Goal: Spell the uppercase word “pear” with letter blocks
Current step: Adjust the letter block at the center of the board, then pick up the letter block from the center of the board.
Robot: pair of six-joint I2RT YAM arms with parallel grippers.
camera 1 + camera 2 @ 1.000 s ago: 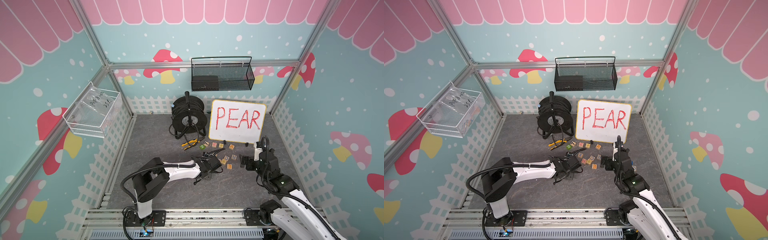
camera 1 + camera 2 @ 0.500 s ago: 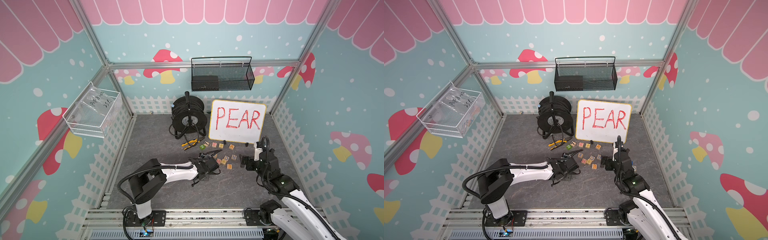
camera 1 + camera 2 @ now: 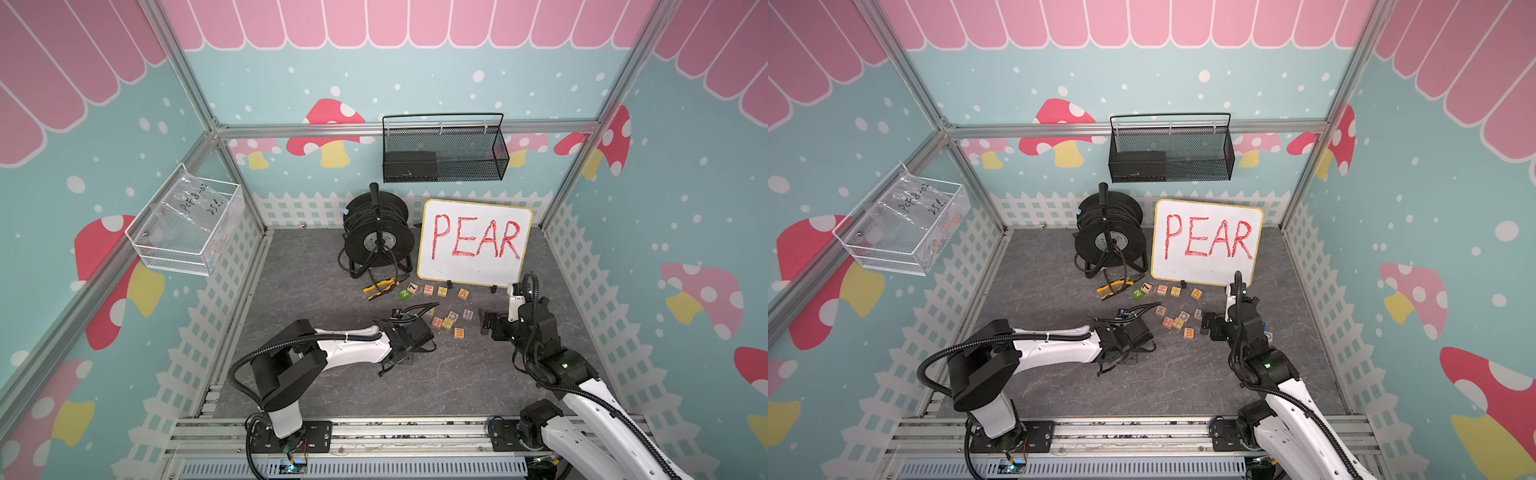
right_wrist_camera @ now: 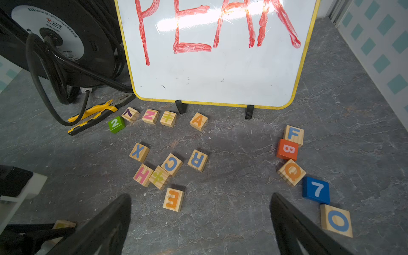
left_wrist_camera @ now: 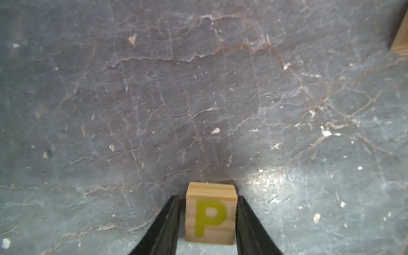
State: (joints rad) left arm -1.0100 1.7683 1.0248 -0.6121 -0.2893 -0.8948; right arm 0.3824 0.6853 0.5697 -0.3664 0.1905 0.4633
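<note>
Left gripper (image 5: 208, 198) straddles the P block (image 5: 210, 217) on bare floor (image 5: 198, 88), jaws seemingly just clear of its sides, starting the word. Right gripper (image 4: 200, 196) gapes wide near the E block (image 4: 173, 199), likely next.

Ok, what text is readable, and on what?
"PEAR": whiteboard
"PCF8-02": plastic bag; second line unclear
"P": P block
"A": A block
"R": R block
"E": E block
"X": X block
"H": H block
"C": C block
"Z": Z block
"F": F block
"B": B block
"Q": Q block
"O": O block
"2": green block
"7": blue block
"7": purple-7 block
"+" or similar: two sign blocks
Cable reel label: too small.
</note>
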